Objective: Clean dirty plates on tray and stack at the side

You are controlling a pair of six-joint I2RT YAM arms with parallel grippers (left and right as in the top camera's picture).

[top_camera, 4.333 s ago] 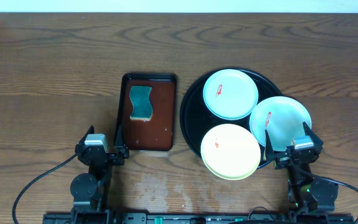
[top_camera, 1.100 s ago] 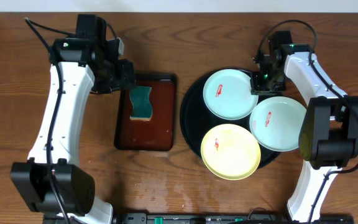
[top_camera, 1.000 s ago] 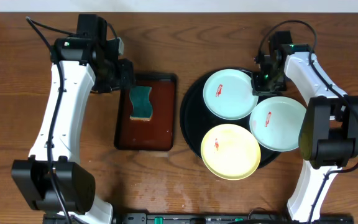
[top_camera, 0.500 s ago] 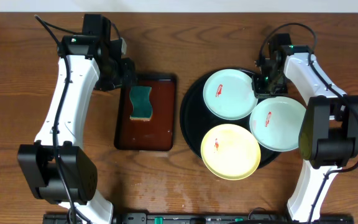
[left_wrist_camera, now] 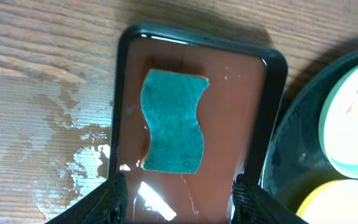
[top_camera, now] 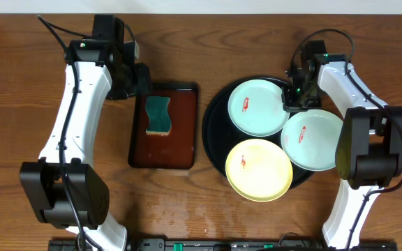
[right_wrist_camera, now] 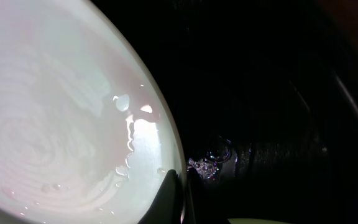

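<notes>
At upper right of the overhead view, I am resting the right gripper (top_camera: 293, 96) at the upper mint plate (top_camera: 258, 105) rim; whether its near-closed fingers are gripping, I cannot tell. The left gripper (left_wrist_camera: 179, 198) is hovering spread over the sponge (left_wrist_camera: 173, 121). All three plates (top_camera: 259, 169) are sitting uncleaned on the tray (top_camera: 212, 132), none stacked.

Tray (top_camera: 213, 132): glossy black. Rear plate (top_camera: 258, 106) and right plate (top_camera: 313, 139): pale mint. Front plate (top_camera: 259, 169): pale yellow. Each plate has a small red smear. Small tray (top_camera: 181, 136): reddish-brown, black rim, shiny wet film. Sponge (top_camera: 159, 115): teal, with a thin tan edge. Table (top_camera: 5, 104): dark brown, streaked wood grain, pale wet blotches beside the small tray. Left arm (top_camera: 68, 118) and right arm (top_camera: 351, 80): white with black joints.
</notes>
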